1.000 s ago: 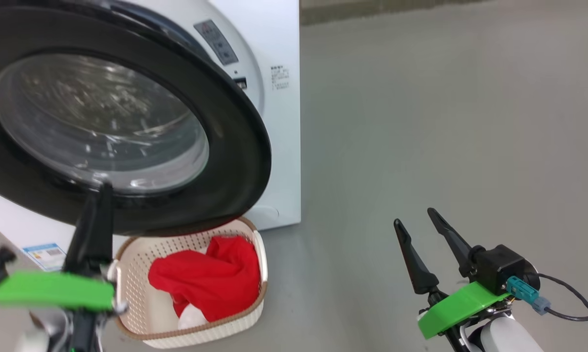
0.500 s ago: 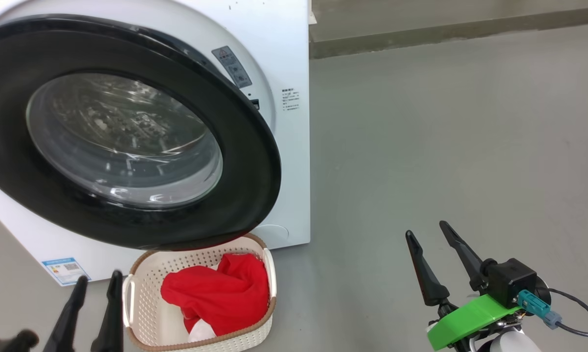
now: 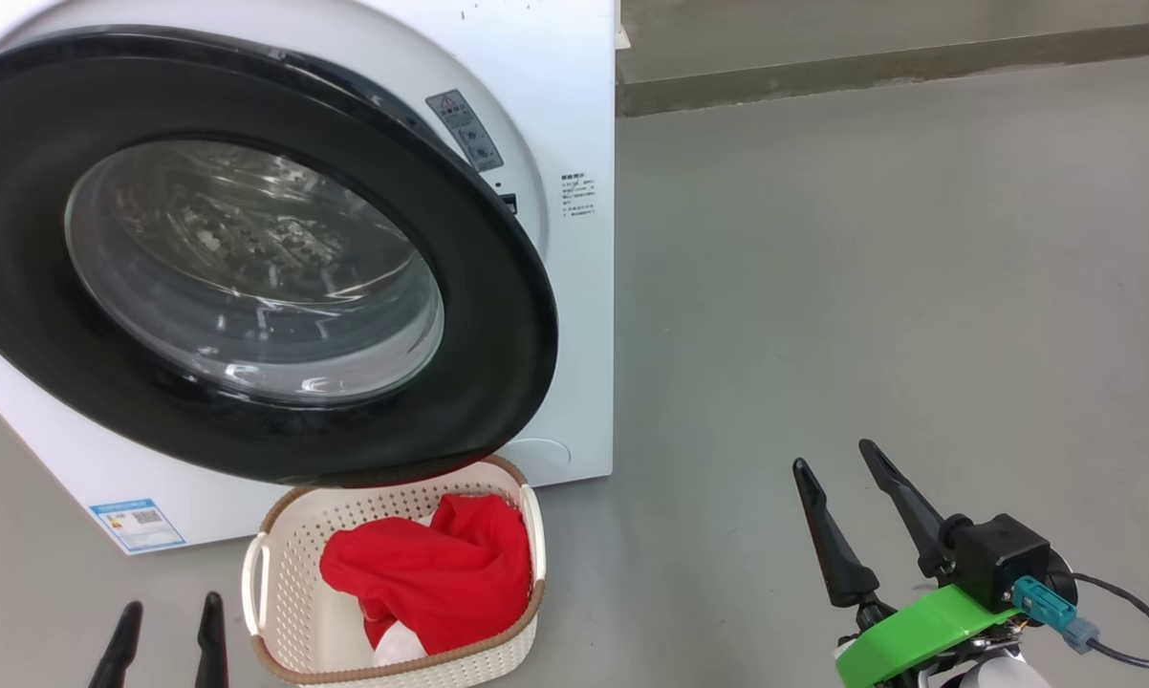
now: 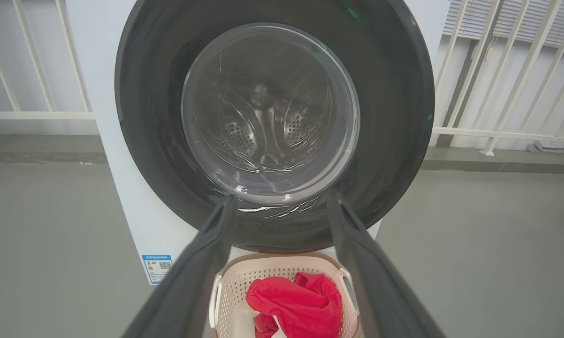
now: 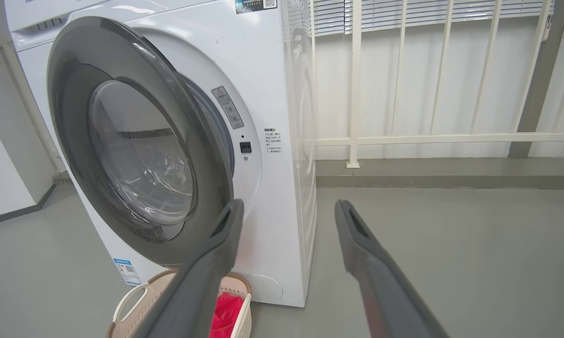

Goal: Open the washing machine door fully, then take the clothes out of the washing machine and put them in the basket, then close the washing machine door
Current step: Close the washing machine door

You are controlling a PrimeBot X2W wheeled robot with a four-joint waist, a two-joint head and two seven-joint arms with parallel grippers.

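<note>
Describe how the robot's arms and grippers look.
The left gripper and right gripper each have two long, dark, tapering fingers. Behind the right one sit a bright green bracket, a black boxy module and a teal connector with a dark cable.

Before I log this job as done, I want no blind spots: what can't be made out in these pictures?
Drum bottom: left wrist view, unclear behind reflections on the door's glass.
Basket far end: head view, tucked under the door.
Left claw: head view, cut off below the fingertips by the bottom edge.
Label print: head view, too small to read.
</note>
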